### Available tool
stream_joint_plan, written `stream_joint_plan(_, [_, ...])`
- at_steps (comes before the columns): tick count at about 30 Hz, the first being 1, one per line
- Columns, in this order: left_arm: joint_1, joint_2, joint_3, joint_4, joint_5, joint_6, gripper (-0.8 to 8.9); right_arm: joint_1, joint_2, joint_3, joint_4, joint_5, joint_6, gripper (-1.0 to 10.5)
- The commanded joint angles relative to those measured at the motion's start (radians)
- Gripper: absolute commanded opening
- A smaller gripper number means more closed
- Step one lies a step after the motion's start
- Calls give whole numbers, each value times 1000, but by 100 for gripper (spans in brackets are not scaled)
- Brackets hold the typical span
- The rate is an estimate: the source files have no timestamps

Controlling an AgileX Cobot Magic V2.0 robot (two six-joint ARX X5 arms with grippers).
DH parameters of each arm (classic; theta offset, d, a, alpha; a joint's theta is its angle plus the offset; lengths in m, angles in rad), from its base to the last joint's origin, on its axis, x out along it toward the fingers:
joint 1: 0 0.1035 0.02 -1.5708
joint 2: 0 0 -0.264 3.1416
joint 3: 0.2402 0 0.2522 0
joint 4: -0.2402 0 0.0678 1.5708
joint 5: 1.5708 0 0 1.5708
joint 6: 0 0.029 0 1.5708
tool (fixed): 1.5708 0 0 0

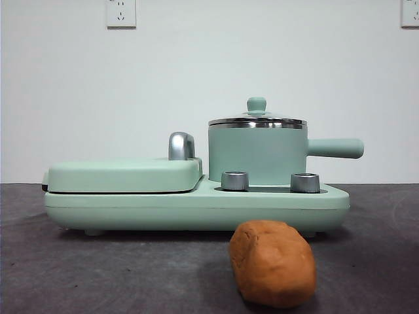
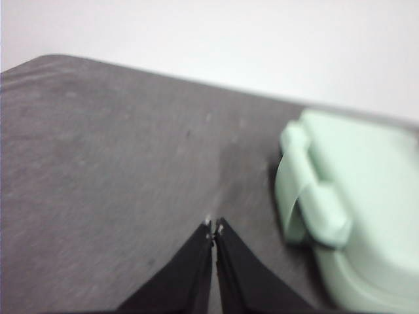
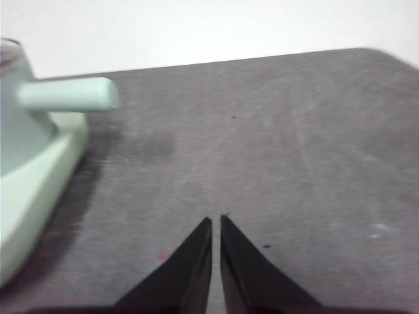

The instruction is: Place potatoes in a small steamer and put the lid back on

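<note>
An orange-brown lumpy potato [image 1: 273, 261] lies on the dark table in front of the appliance, near the camera. The mint-green small steamer [image 1: 257, 156] stands on the right half of the mint appliance base [image 1: 196, 206], its straight handle [image 1: 335, 148] pointing right. The glass lid [image 1: 256, 120] with a mint knob sits on the pot. Neither gripper shows in the front view. My left gripper [image 2: 214, 229] is shut and empty above bare table beside the griddle end of the appliance. My right gripper [image 3: 216, 222] is shut and empty above bare table, beside the steamer handle [image 3: 69, 95].
A flat mint griddle cover [image 1: 124, 174] with a chrome handle [image 1: 181, 146] takes up the appliance's left half; it also shows in the left wrist view [image 2: 353, 209]. Two chrome knobs [image 1: 235, 180] sit on the base's front. A white wall stands behind the table.
</note>
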Motion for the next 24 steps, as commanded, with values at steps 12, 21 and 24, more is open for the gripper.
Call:
stream_joint_plan(12, [-9,76,108,-15,354,-308,11,0,5,198,-23,-241,363,13])
stream_joint_plan(21, [-25,298,438,-164,355,-177,11,-1,157,476,-183,-393,356,14])
stream_joint_plan(24, [-31,397,558,-208,357,-103,11,-1,238,559,-228,-468,344,14])
